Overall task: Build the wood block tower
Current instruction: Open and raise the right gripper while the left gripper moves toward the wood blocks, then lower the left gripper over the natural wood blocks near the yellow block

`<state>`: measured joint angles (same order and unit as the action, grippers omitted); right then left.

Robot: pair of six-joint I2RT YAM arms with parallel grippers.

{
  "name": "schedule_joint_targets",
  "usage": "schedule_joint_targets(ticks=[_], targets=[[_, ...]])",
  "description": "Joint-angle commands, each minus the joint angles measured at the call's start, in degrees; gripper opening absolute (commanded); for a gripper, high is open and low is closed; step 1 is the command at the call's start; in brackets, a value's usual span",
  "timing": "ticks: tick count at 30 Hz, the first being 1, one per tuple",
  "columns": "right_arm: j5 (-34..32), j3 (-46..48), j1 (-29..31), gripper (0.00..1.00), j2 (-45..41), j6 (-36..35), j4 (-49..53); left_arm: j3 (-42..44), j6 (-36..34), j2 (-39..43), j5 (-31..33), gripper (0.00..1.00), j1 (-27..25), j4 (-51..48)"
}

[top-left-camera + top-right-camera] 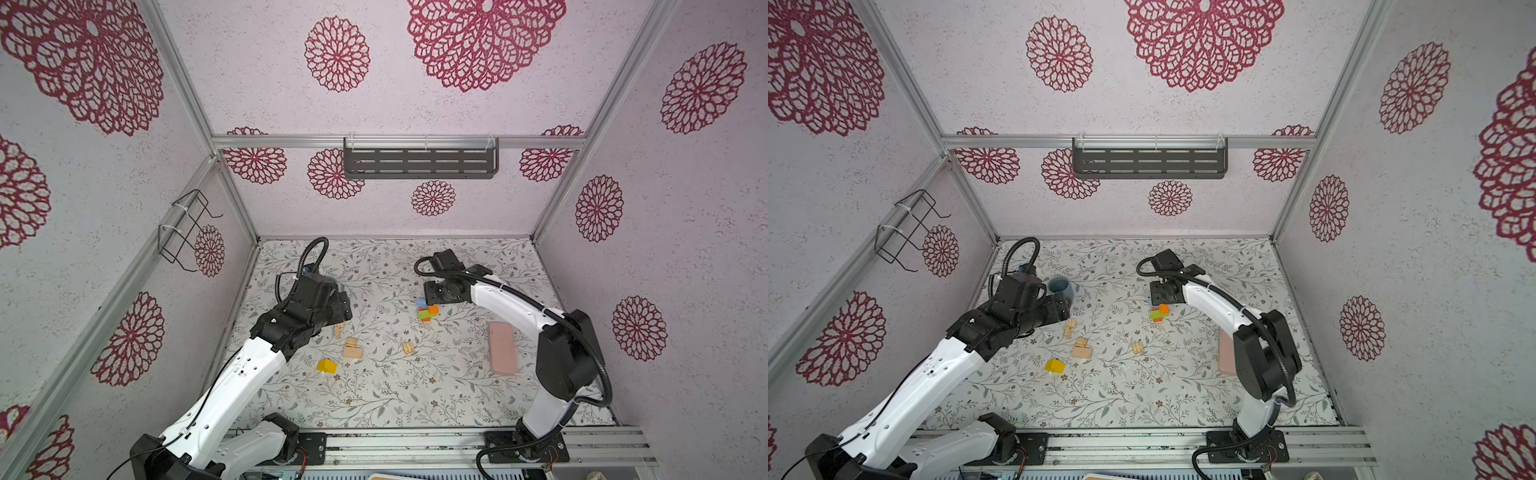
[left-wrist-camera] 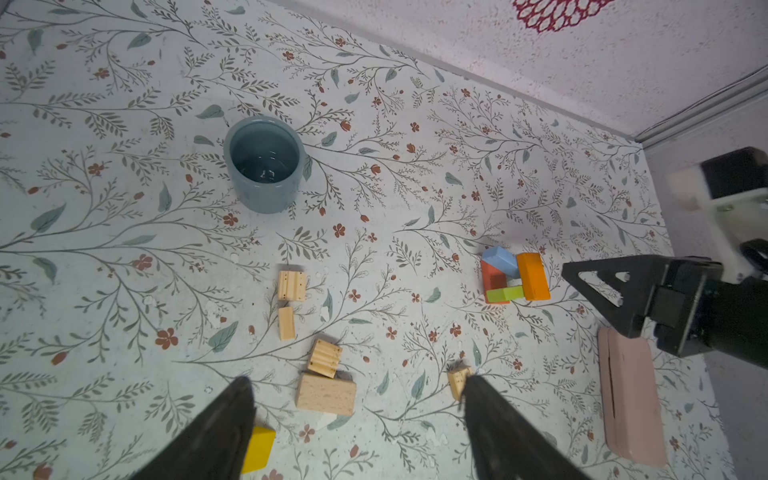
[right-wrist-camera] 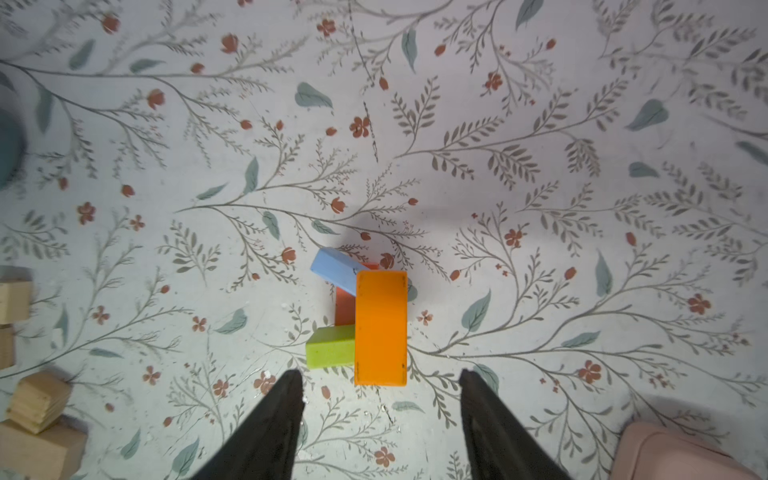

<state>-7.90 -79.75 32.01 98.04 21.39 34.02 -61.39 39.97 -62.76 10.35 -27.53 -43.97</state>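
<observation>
**Orange block set on the tower; left arm lining up the next piece**

Location: the tower (image 1: 427,311) stands on the floral-patterned surface (image 1: 395,395), on the right arm's side and well apart from the loose blocks.

Tower state, right wrist view: a long orange painted wood block (image 3: 381,328) lies on top. It bridges a light blue painted wood block (image 3: 334,270), which sits askew, and a green painted wood block (image 3: 330,347). A red painted wood block (image 3: 344,309) shows partly beneath. The exact layering cannot be read.

Right pincer (image 3: 380,376): jaws spread wider than the orange block and empty. It hangs above one end of that block and appears clear of it.

Left pincer (image 2: 359,386): jaws apart, nothing held. It hovers over the loose pieces, and in its wrist view a large smooth pale wood block (image 2: 326,392) lies between the fingers. A grooved pale wood cube (image 2: 325,357) touches that block. A yellow painted wood block (image 2: 257,449) lies just beside one finger.

Step, judged: the orange block's placement looks complete, so fetching the next piece is in hand.

Next move, judged:
- The left pincer must descend squarely over the large pale block and close without dragging the grooved cube along.
- The right arm should lift straight off, since the skewed blue block makes the stack easy to nudge.
</observation>
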Motion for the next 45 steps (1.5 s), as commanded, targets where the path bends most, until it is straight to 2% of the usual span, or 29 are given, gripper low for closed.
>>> schedule_joint_targets(ticks=[1, 4, 7, 9, 12, 15, 18, 25, 28, 35, 45], targets=[[-1.0, 2.0, -1.0, 0.68, -5.1, -1.1, -1.4, -0.5, 3.3, -0.8, -2.1, 0.69, 0.4, -6.4], [0.6, 5.0, -2.0, 0.72, -8.1, -1.9, -4.0, 0.9, 7.1, -1.3, -3.1, 0.52, 0.1, -7.6], [3.6, 9.1, -4.1, 0.78, -11.3, -2.3, -7.3, 2.9, 11.2, -1.6, -2.7, 0.45, -1.7, -7.3], [6.4, 11.4, -5.7, 0.84, -13.1, -2.7, -9.3, 3.5, 13.6, -2.5, -1.3, 0.45, -3.8, -6.6], [8.8, 14.2, -7.3, 0.91, -15.0, -4.0, -11.1, 3.9, 16.7, -5.1, 1.8, 0.52, -7.4, -6.8], [11.5, 16.8, -8.2, 0.98, -16.8, -2.3, -13.6, 5.4, 19.9, -8.0, 3.0, 0.64, -10.2, -5.0], [13.5, 20.1, -8.3, 0.99, -19.7, -0.2, -17.7, 7.5, 23.0, -10.0, 5.9, 0.73, -12.9, -2.4], [11.4, 24.0, -9.0, 0.99, -26.4, 1.4, -21.1, 11.5, 30.4, -13.5, 9.6, 0.81, -16.1, 2.7], [12.8, 26.3, -9.2, 0.99, -27.8, 3.1, -24.5, 12.1, 34.3, -16.1, 13.7, 0.83, -18.6, 3.0], [14.6, 28.1, -9.5, 0.99, -28.7, 4.6, -26.2, 12.7, 40.2, -20.9, 16.0, 0.83, -21.1, 5.7], [17.0, 28.5, -9.7, 0.98, -27.6, 6.9, -27.1, 14.6, 43.8, -23.3, 14.3, 0.85, -21.7, 10.8]])
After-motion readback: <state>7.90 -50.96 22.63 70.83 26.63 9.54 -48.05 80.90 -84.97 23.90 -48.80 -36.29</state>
